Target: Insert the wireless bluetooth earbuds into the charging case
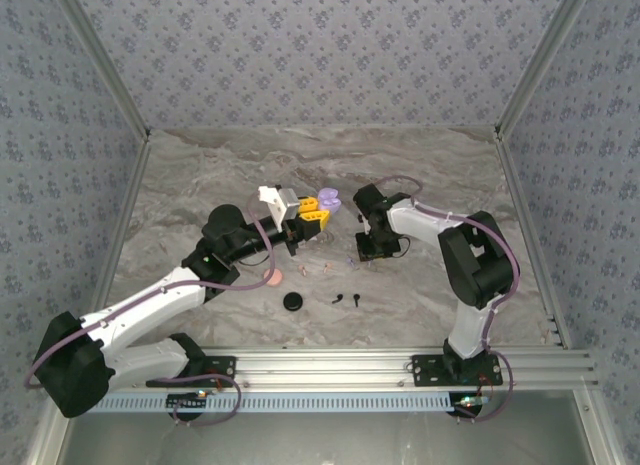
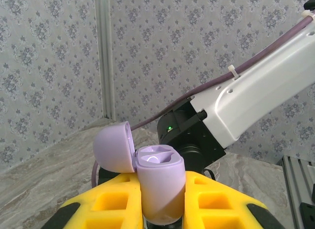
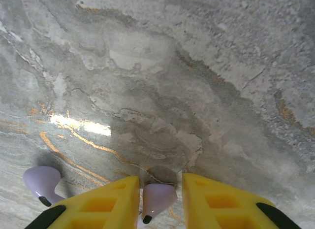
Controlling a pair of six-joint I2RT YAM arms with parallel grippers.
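My left gripper [image 2: 160,202] is shut on a lilac charging case [image 2: 158,179], held upright above the table with its lid [image 2: 114,147] flipped open to the left and two sockets showing on top. In the top view the case [image 1: 327,199] hangs at the centre of the table. My right gripper [image 3: 160,192] is down at the marble, its yellow fingers [image 3: 106,204] still part open on either side of a lilac earbud [image 3: 158,197]. Another lilac earbud [image 3: 42,182] lies on the table to the left of those fingers.
A pink case [image 1: 271,277], a black round case [image 1: 293,301] and black earbuds [image 1: 346,299] lie on the marble table [image 1: 200,185] near the front. The right arm [image 2: 256,91] fills the space just behind the held case. Patterned walls enclose the table.
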